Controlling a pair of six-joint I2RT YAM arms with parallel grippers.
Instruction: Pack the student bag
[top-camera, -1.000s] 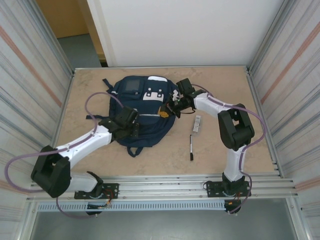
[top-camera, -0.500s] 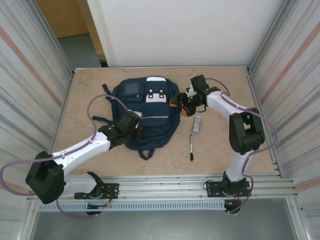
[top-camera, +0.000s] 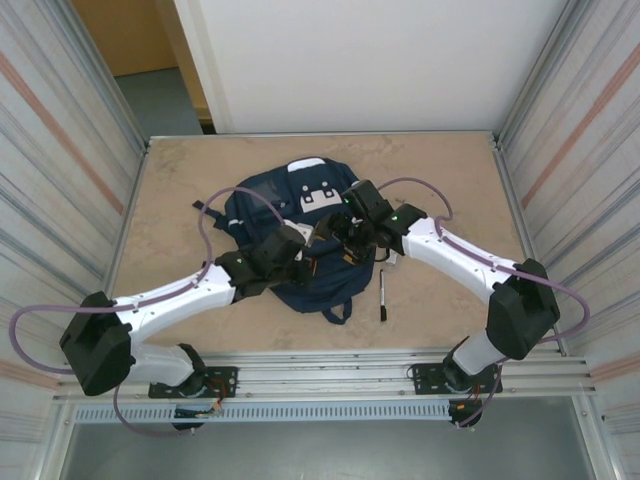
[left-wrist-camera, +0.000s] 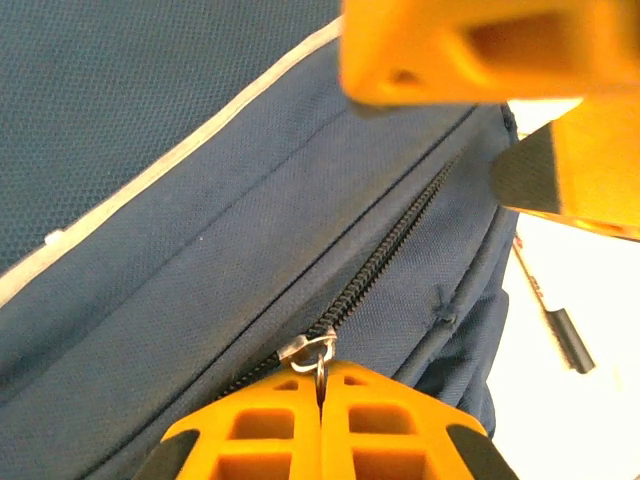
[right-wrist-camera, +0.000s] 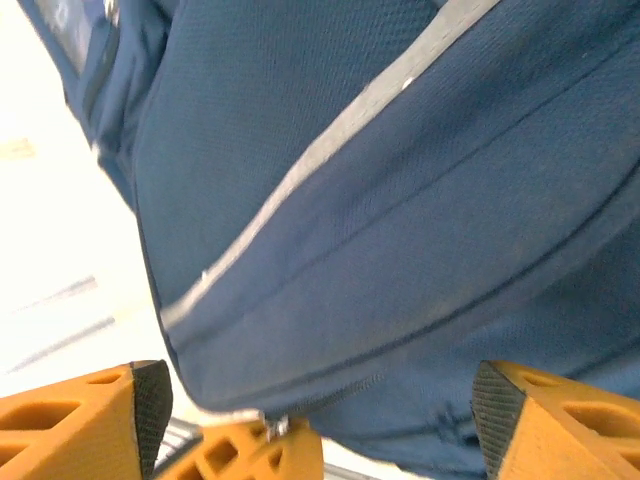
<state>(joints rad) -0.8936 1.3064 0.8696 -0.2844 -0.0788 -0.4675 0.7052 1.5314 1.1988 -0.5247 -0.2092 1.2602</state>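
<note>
We judge the packing barely begun. The student bag (top-camera: 265, 195) lies flat at the middle of the bench, and the stretch of zipper (left-wrist-camera: 400, 235) we can see in the left wrist view looks closed. Our left claw (left-wrist-camera: 322, 375) is pressed together on the zipper pull (left-wrist-camera: 312, 348), at the bag's 6 o'clock side. Our right claw (right-wrist-camera: 320, 400) hangs spread wide over the fabric toward the bag's 3 o'clock side, gripping nothing. A pen (top-camera: 381, 295) lies outside on the bench at about 4 o'clock from the bag. By our reckoning, the bag has to be opened, loaded and closed.
</note>
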